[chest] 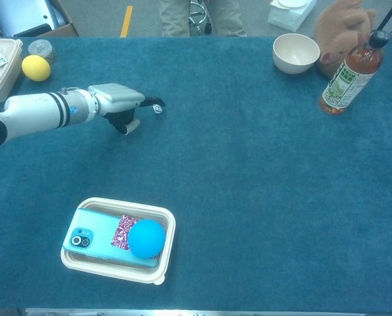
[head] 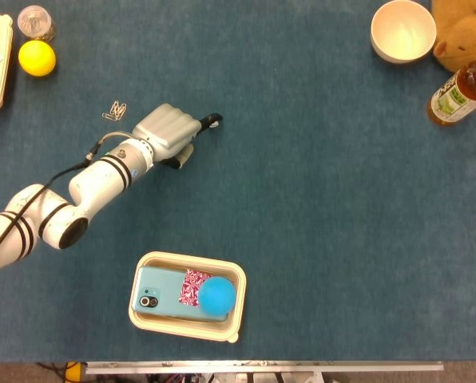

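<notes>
My left hand (head: 171, 132) hovers palm down over the left part of the blue table; the chest view shows this hand (chest: 118, 100) too. Most fingers are curled in, one dark-tipped finger (head: 212, 120) points right, and the thumb (chest: 131, 125) hangs below. Nothing is in the hand. A small white die (chest: 157, 110) lies on the cloth just under and beside that fingertip, apart from it as far as I can tell. The head view hides the die. My right hand shows in neither view.
A beige tray (head: 147, 316) near the front holds a blue phone (head: 160, 293), a patterned card (head: 193, 287) and a blue ball (head: 219, 296). Paper clips (head: 114, 109), a yellow ball (head: 37, 57) and a jar (head: 36, 21) lie far left. A bowl (head: 403, 30), a bottle (head: 460, 92) and a plush toy (head: 462, 32) stand far right.
</notes>
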### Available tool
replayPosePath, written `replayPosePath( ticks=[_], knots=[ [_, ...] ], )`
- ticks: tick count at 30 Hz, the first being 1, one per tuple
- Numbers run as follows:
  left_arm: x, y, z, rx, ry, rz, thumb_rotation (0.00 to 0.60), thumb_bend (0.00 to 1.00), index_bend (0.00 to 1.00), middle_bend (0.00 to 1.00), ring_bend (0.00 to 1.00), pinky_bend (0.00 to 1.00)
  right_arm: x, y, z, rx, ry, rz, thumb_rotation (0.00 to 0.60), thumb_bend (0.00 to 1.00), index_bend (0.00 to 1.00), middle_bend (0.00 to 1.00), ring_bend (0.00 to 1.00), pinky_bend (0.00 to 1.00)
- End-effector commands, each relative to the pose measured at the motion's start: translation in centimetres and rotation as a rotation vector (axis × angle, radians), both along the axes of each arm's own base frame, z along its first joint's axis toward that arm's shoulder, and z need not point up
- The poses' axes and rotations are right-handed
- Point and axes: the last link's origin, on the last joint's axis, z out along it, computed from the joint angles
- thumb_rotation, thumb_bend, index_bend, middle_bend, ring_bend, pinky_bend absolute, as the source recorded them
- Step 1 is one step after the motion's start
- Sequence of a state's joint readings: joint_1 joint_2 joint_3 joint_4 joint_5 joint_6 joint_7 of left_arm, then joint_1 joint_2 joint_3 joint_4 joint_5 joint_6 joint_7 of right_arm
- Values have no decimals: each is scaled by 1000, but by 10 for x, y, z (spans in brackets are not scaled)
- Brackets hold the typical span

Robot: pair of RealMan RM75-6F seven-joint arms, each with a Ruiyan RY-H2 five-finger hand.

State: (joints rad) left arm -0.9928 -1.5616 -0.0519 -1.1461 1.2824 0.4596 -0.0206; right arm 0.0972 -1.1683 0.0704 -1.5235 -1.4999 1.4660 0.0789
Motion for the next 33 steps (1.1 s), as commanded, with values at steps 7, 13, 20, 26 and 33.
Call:
replayPosePath(
  ticks=[7, 13, 20, 26, 33],
  knots=[
    [-9, -2, 12, -2, 25, 14, 600, 648, 0, 1000, 880, 847, 1, 0, 3, -11, 8, 2, 600, 294, 397, 330, 264, 423],
    [-15, -9, 19, -16, 41, 21, 600, 648, 0, 1000, 880, 847, 3, 2, 4, -15, 14, 5, 600, 294, 397, 330, 264, 423],
    [-9, -7, 28, 18, 14, 4, 600, 648, 0, 1000, 880, 847, 4, 2, 2, -12, 11, 8, 600, 294, 397, 330, 264, 423],
    [-4, -7, 25, 17, 6, 0, 600, 648, 0, 1000, 880, 847, 4, 2, 3, -13, 10, 6, 600, 294, 397, 330, 264, 423],
    [0, -6, 14, 4, 8, 1, 600, 648, 0, 1000, 880, 847, 3, 3, 5, -18, 11, 2, 600, 294, 397, 330, 264, 423]
  ],
)
